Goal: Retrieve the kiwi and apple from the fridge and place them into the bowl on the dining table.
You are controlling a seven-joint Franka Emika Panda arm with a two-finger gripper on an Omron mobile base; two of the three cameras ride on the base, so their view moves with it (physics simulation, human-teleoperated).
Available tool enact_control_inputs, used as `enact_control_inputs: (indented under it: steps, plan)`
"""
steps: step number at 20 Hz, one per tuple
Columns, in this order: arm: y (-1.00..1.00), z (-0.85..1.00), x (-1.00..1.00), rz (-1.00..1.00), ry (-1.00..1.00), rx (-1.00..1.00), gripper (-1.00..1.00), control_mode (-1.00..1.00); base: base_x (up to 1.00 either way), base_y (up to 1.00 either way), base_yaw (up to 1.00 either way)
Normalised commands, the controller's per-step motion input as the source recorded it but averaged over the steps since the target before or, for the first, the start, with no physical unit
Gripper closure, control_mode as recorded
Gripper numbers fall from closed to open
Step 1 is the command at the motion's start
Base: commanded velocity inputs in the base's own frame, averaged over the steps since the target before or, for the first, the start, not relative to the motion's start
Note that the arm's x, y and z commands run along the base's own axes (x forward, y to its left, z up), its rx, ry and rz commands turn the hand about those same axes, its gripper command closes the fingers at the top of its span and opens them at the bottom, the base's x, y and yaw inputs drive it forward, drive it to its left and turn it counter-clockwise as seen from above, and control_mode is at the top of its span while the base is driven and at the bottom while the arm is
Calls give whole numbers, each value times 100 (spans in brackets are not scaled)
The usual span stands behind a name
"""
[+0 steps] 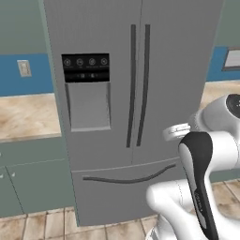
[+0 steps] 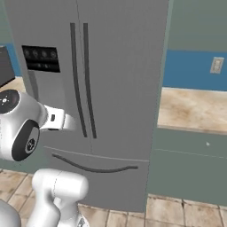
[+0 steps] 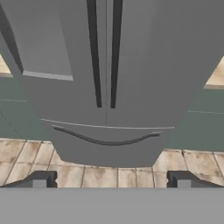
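While the fridge [image 3: 109, 65] sits shut dead ahead, its two dark door handles [image 3: 105, 52] line up between the gripper [image 3: 109, 180] tips, jaws spread wide, holding nothing, well short of it.

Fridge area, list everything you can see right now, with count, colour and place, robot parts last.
fridge: one, grey steel, centre, doors shut
door handles: two, dark, vertical, at the door seam
drawer handle: one, dark, curved, across the bottom drawer
dispenser panel: one, black, on one upper door
counter: beige marbled, either side of the fridge
cabinets: teal, under the counter
wall outlets: two, pale, on the blue wall
floor: tan tiles
arm: one, white with dark joints, facing the fridge
gripper: one, open, holding nothing
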Motion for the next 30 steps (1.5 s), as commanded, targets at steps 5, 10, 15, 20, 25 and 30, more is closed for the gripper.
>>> enact_control_inputs:
  steps: [5,10,15,20,25,30]
  plan:
    - [0,0,0,0,0,0,-100,100,-35,17,0]
    - [0,0,0,0,0,0,-100,100,-22,31,0]
    - [0,0,0,0,0,0,-100,100,-11,37,0]
    - [0,0,0,0,0,0,-100,100,-21,9,0]
    - [0,0,-11,0,0,0,-100,-100,-25,0,0]
    - [0,0,0,0,-2,0,-100,-100,0,0,0]
